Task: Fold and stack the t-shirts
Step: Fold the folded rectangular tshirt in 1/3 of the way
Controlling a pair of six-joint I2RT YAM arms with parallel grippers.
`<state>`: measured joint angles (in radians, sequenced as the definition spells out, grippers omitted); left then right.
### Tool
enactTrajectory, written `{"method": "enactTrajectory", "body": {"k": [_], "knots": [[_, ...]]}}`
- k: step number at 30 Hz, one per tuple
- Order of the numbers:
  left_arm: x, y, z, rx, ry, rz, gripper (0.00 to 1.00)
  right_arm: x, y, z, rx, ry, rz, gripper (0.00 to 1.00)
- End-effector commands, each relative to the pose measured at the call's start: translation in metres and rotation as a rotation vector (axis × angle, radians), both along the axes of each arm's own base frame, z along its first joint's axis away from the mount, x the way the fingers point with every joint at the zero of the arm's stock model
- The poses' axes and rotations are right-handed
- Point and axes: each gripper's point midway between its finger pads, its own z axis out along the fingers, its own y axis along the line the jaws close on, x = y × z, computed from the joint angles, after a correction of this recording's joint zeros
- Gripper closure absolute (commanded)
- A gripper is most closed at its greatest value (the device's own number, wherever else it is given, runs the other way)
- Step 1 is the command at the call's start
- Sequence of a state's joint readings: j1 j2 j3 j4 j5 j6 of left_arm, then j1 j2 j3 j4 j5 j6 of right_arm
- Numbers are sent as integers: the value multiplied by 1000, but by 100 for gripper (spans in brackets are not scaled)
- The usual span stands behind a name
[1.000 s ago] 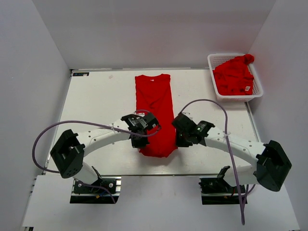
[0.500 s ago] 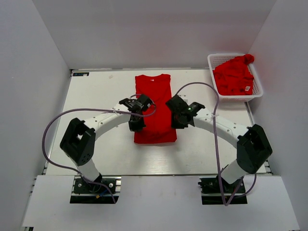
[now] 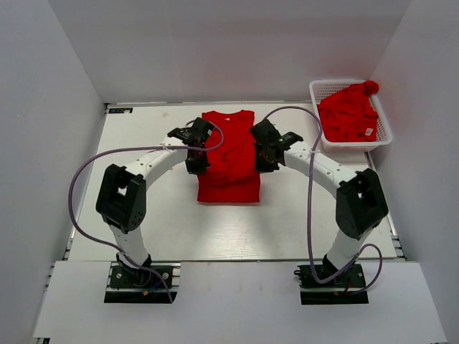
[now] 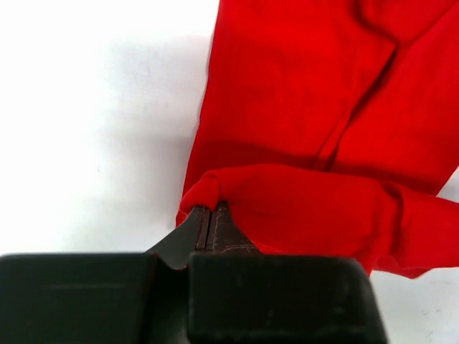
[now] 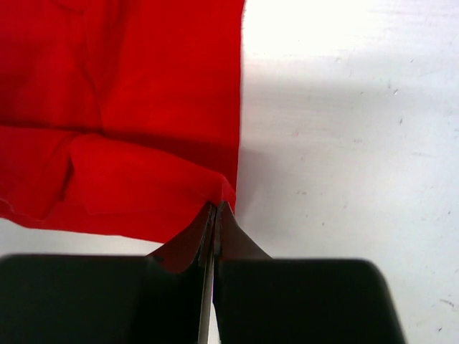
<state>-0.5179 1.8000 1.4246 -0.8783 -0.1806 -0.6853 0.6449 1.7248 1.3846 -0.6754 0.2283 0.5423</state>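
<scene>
A bright red t-shirt (image 3: 228, 161) lies lengthwise in the middle of the white table, partly doubled over itself. My left gripper (image 3: 196, 162) is shut on the cloth's left corner, and in the left wrist view the red t-shirt (image 4: 315, 143) bunches right at the left gripper (image 4: 210, 208). My right gripper (image 3: 265, 159) is shut on the right corner; the right wrist view has the t-shirt's edge (image 5: 143, 129) pinched at the right gripper (image 5: 217, 206). Both held corners hover above the shirt's lower layer.
A white lattice basket (image 3: 315, 89) stands at the back right with more red t-shirts (image 3: 348, 115) heaped in it, one showing a small white label. Grey walls close in the table on three sides. Purple cables arc over both arms.
Both grippers have carried the shirt's near end away from the bases toward the collar, doubling the cloth over. The shirt's visible length has shortened.
</scene>
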Motion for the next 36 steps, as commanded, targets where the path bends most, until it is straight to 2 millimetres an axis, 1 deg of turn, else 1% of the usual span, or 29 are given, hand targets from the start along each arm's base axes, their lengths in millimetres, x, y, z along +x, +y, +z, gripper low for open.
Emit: {"method": "enactTrajectory", "body": {"k": [1, 2, 3, 4, 5, 6, 7, 9, 10, 12, 13, 14, 15, 18, 19, 20, 23, 24, 25, 27, 28, 29, 30, 31, 32, 33, 34, 35, 36], "knots": [[25, -3, 17, -22, -78, -51, 100, 19, 3, 10, 20, -29, 21, 100], [29, -3, 19, -34, -89, -70, 100, 22, 4, 4, 16, -19, 39, 100], [38, -9, 22, -52, -126, -95, 100, 24, 6, 6, 22, -22, 46, 100], [42, -10, 21, -44, -134, -117, 100, 29, 6, 8, 31, -26, 57, 100], [47, -13, 26, -53, -154, -117, 100, 32, 9, 5, 33, -20, 65, 100], [49, -14, 25, -52, -151, -117, 100, 35, 7, 5, 32, -21, 62, 100], [52, -9, 19, -45, -139, -105, 100, 39, 5, 4, 21, -31, 54, 100], [59, -7, 26, -27, -169, -100, 100, 44, 7, 4, 37, -31, 58, 100], [61, -3, 23, -22, -161, -90, 100, 46, 5, 3, 35, -31, 51, 100], [65, -6, 25, -35, -180, -103, 100, 51, 6, 3, 45, -36, 56, 100], [69, -3, 23, -33, -178, -94, 100, 54, 3, 0, 42, -31, 47, 100], [69, -3, 17, -22, -166, -103, 100, 56, 7, 1, 56, -35, 58, 100], [73, 0, 20, -25, -174, -93, 100, 57, 7, -3, 54, -27, 60, 100], [75, -1, 18, -24, -171, -93, 100, 66, 9, -3, 65, -39, 69, 100], [79, 3, 15, -23, -171, -82, 100, 69, 8, -2, 71, -42, 73, 100], [81, 2, 16, -26, -180, -82, 100, 70, 9, -3, 72, -41, 80, 100], [87, 10, 17, -28, -189, -62, 100, 76, 8, -8, 70, -45, 92, 100], [86, 8, 12, -33, -175, -67, 100, 78, 8, -10, 70, -46, 94, 100], [89, 11, 13, -35, -184, -57, 100, 80, 8, -13, 67, -44, 97, 100], [90, 9, 5, -37, -171, -73, 100, 83, 10, -14, 82, -49, 111, 100], [92, 7, 6, -44, -178, -85, 100, 86, 12, -17, 87, -52, 124, 100], [95, 9, 0, -49, -163, -80, 100, 90, 10, -16, 88, -59, 118, 100], [99, 7, 2, -52, -172, -80, 100, 92, 10, -17, 87, -58, 118, 100], [99, 7, 0, -48, -162, -80, 100, 95, 10, -17, 86, -62, 120, 100], [101, 12, -1, -44, -152, -69, 100, 95, 9, -18, 81, -59, 122, 100], [101, 12, -1, -44, -152, -69, 100, 98, 8, -16, 85, -67, 123, 100], [100, 10, -1, -53, -149, -74, 100, 100, 8, -19, 84, -70, 130, 100], [104, 8, 0, -59, -165, -74, 100, 102, 8, -19, 87, -73, 133, 100], [107, 10, -3, -69, -163, -71, 99, 104, 7, -20, 86, -72, 134, 100]]}}
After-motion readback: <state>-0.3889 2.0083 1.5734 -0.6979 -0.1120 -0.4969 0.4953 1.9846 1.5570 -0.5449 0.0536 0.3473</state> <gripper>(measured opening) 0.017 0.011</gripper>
